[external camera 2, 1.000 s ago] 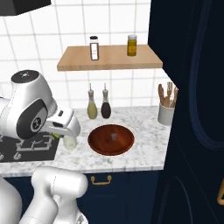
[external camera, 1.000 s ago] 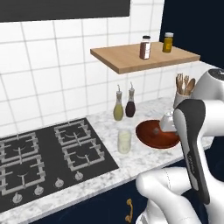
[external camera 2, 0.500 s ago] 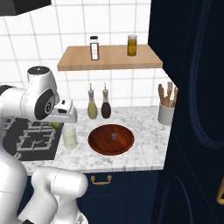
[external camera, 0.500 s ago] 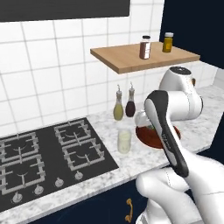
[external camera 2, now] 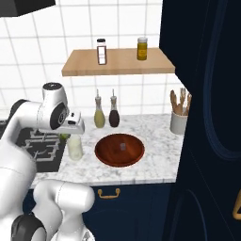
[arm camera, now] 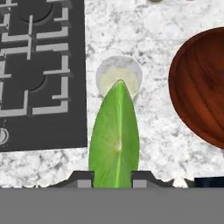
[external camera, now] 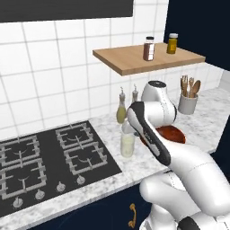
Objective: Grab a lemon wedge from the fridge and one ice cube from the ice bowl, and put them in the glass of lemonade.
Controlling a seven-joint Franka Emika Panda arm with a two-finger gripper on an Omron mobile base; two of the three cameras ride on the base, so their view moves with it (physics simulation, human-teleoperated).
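- The tool (arm camera: 112, 177) is pinching the lemon wedge (arm camera: 114, 138) between its two dark tips, one pressed on each flank of the wedge's broad end, so the pointed end juts forward, free to go first into the drink
- In the hand view the wedge runs from 6 o'clock up toward 12 o'clock, and its point overlaps the near rim of the glass of lemonade (arm camera: 119, 78); the glass therefore sits just past the tool at 12 o'clock, not yet squarely beneath it
- Judged from that overlap, the tool needs to go a little further toward 12 o'clock before letting go, or the wedge could catch the rim and fall on the tabletop (arm camera: 153, 131)
- The wedge looks narrower than the glass's mouth, so I expect it to fit point-down
- In the right base view the tool (external camera 2: 66, 135) hangs up and to the left of the glass of lemonade (external camera 2: 75, 147), not yet over it, with a sliver of green lemon wedge (external camera 2: 62, 136) showing under the hand; whether it is high enough to clear the rim I cannot tell
- The ice bowl (arm camera: 199, 87) lies at 3 o'clock of the glass in the hand view, close beside it, handy for the ice step, which looks not yet done
- The stove (arm camera: 41, 74) lies at 9 o'clock of the glass
- In the left base view the arm hides the tool; the glass of lemonade (external camera: 127, 144) stands near the stove's corner
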